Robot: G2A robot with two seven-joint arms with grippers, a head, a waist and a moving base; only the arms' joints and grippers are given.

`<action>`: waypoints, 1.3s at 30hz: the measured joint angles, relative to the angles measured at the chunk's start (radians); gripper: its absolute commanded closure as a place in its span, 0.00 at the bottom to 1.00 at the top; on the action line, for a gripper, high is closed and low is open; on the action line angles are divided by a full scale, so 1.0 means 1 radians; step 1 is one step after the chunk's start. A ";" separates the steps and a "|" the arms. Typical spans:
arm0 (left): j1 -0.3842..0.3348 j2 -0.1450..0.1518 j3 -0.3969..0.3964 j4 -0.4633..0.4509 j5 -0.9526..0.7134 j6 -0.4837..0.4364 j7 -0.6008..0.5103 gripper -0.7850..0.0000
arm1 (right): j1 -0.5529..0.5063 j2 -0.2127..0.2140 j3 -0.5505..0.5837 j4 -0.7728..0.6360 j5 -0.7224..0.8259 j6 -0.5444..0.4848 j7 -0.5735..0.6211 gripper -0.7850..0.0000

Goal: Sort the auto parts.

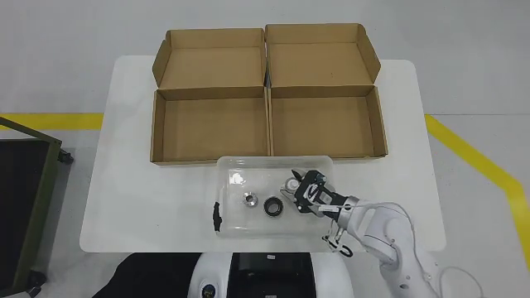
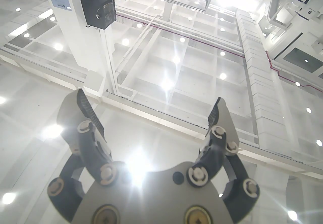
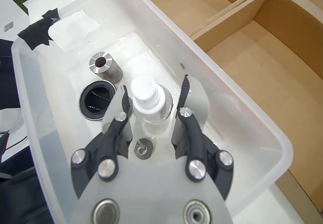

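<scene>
The left hand [image 2: 150, 96] is released and points at the ceiling. In the clear bin [image 1: 273, 159] on the bench [image 1: 132, 174] stand a steel sleeve [image 3: 104, 66], a black-rimmed bearing [image 3: 97, 102] and a white-capped clear bottle [image 3: 147, 101]. The right hand [image 3: 155, 83] straddles the bottle, unclenched. The bottle looks light, slick and easily tipped, so a grip on its body below the cap seems safest.

Top cam: straight down on table [image 1: 132, 215]. Right wrist: close over clear bin [image 3: 222, 114], shared with top. Left wrist: faces ceiling [image 2: 191, 63].
</scene>
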 measured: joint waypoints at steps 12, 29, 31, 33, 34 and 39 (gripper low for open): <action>0.000 0.000 0.000 0.000 0.000 0.000 0.000 0.00 | -0.018 0.015 0.014 -0.064 0.003 -0.018 -0.011 1.00; 0.000 0.000 0.000 0.000 0.000 0.000 0.000 0.00 | -0.097 0.032 0.059 -0.232 0.063 -0.018 -0.263 1.00; 0.000 0.000 0.000 0.000 0.000 0.000 0.000 0.00 | -0.094 0.032 0.048 -0.244 0.082 -0.008 -0.288 1.00; 0.000 0.000 0.000 0.000 0.000 0.000 0.000 0.00 | -0.087 0.030 0.037 -0.251 0.110 0.000 -0.315 1.00; 0.000 0.000 0.000 0.000 0.000 0.000 0.000 0.00 | -0.081 0.030 0.032 -0.252 0.126 0.002 -0.328 1.00; 0.000 0.000 0.000 0.000 0.000 0.000 0.000 0.00 | -0.036 0.024 0.011 -0.249 0.266 -0.001 -0.419 1.00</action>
